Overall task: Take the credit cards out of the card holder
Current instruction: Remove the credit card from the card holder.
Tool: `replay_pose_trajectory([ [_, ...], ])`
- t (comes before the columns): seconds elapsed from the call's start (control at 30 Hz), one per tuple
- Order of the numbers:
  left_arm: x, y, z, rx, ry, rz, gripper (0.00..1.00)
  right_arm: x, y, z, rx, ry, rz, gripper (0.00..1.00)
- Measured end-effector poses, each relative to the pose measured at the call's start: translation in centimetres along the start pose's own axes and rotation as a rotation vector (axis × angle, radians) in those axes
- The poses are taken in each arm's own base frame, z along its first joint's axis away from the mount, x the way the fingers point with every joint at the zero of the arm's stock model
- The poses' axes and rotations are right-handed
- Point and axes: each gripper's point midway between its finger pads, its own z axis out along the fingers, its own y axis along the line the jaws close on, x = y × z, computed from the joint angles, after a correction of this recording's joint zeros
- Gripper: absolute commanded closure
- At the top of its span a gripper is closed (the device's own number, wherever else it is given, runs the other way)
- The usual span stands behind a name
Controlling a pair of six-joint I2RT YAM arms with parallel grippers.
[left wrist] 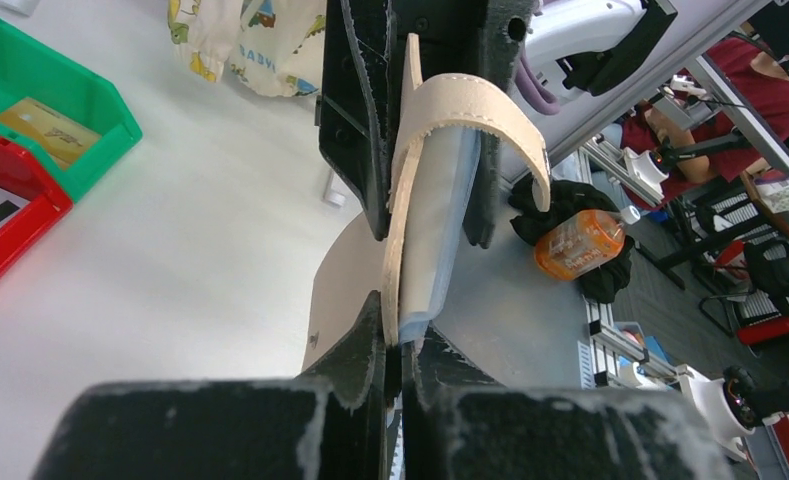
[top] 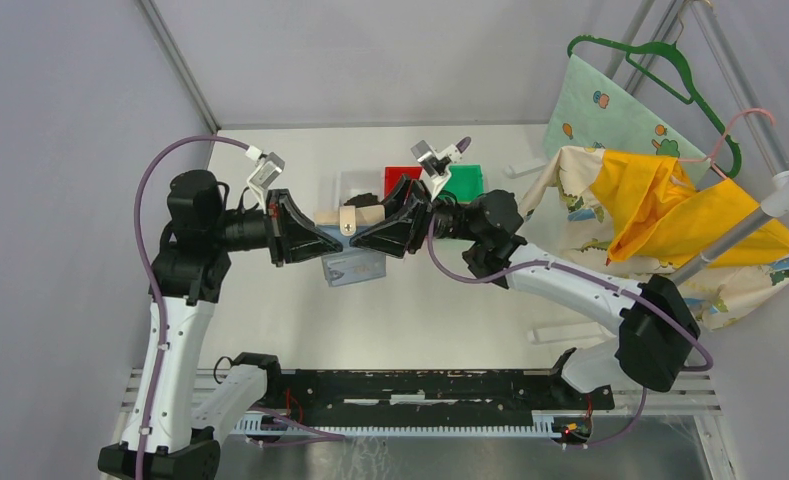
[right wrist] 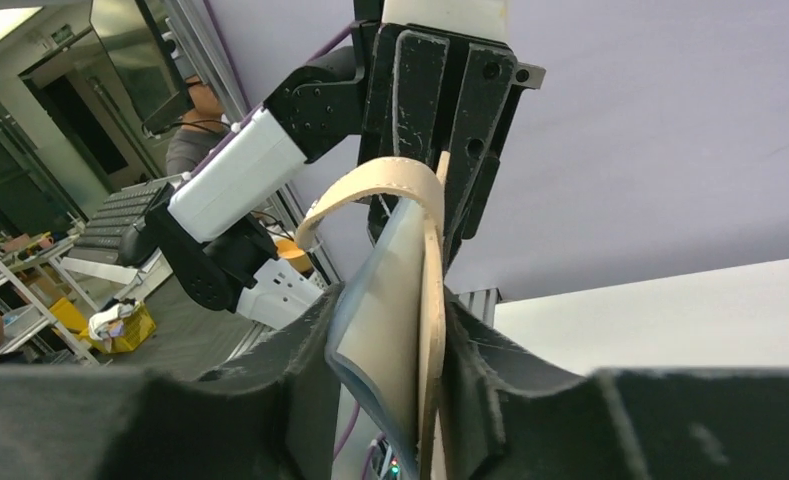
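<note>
The card holder (top: pixel 360 214) hangs above the table (top: pixel 420 310), between the 2 hands. It looks light and floppy, with soft beige leather, a curled snap tab (left wrist: pixel 480 110) and slick clear sleeves (top: pixel 355 268) sagging below. It is best pinched on the leather, not the plastic. The left hand (left wrist: pixel 398 345) is clamped on the leather edge. The right hand (right wrist: pixel 395 320) has its jaws apart astride the holder; whether they press it I cannot tell. Both forearms reach inward, roughly level, nose to nose.

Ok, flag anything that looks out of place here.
The card holder is up in mid-air, pinched by the left gripper. Its snap tab curls loose, and the clear sleeves spill out of it.
</note>
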Motion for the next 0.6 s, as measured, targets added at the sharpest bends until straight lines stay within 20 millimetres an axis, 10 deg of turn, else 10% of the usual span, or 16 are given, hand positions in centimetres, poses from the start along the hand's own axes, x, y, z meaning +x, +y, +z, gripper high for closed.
replay_pose_trajectory([
  [0.17, 0.3, -0.3, -0.1, 0.016, 0.019, 0.002, 0.92, 0.4, -0.6, 0.4, 0.001, 0.037, 0.014, 0.96],
  [0.33, 0.2, -0.5, -0.2, 0.017, 0.02, 0.021, 0.22, 0.4, -0.8, 0.8, -0.001, 0.069, 0.032, 1.0],
  [0.6, 0.5, -0.5, -0.2, 0.015, 0.022, 0.014, 0.18, -1.4, 0.1, 1.4, -0.02, -0.019, 0.091, 1.0],
])
